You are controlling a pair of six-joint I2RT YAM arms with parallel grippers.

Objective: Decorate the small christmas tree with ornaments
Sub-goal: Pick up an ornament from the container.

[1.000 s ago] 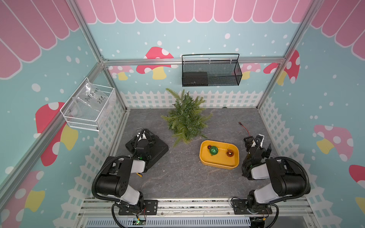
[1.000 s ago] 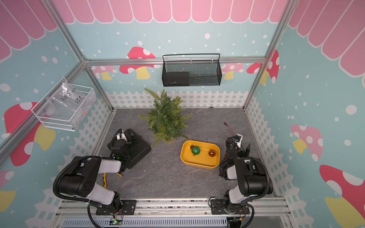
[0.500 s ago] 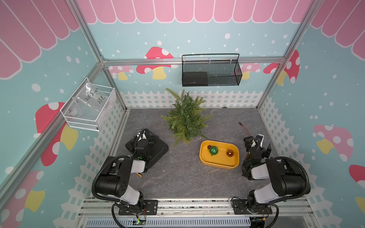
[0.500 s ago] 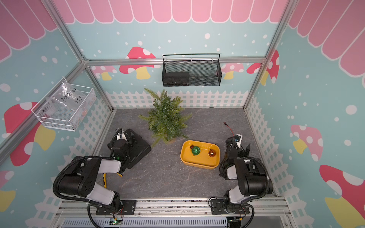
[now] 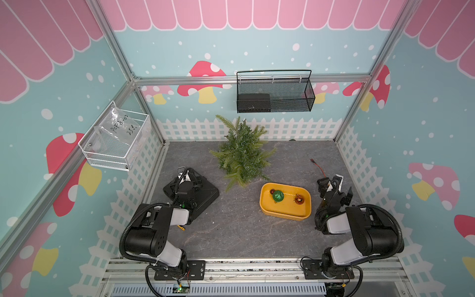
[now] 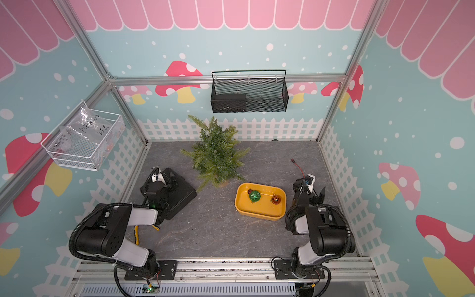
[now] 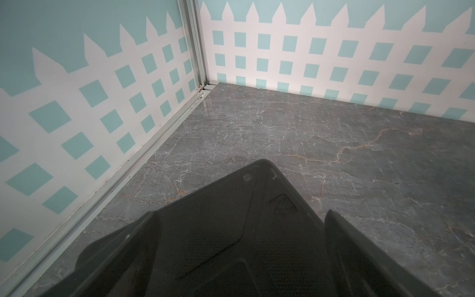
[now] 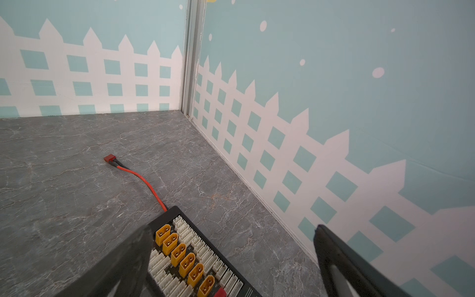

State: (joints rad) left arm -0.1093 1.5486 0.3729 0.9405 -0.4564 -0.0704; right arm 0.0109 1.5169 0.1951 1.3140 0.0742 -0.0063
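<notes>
The left fingers stand wide apart and hold nothing. They hang low over a black textured pad that lies on the left part of the table. The right fingers are also spread wide and empty, one at each side of a black board with yellow connectors lying under them. From this board a red wire runs over the table to a small red plug.

Just beside the right arm, toward the middle of the table, lies the yellow tray. In it are the ornaments: a glittery green ball, a small red ball close against it, and an orange-gold ball a little apart. The small christmas tree stands upright behind the tray, near the back wall. Its low branches reach close to the tray's far corner. The far part of the pad lies between the left fingers and the tree.

A yellow and black thing is partly hidden under the left arm. A black wire basket hangs on the back wall above the tree, and a white wire basket with a plastic bag hangs on the left wall.
</notes>
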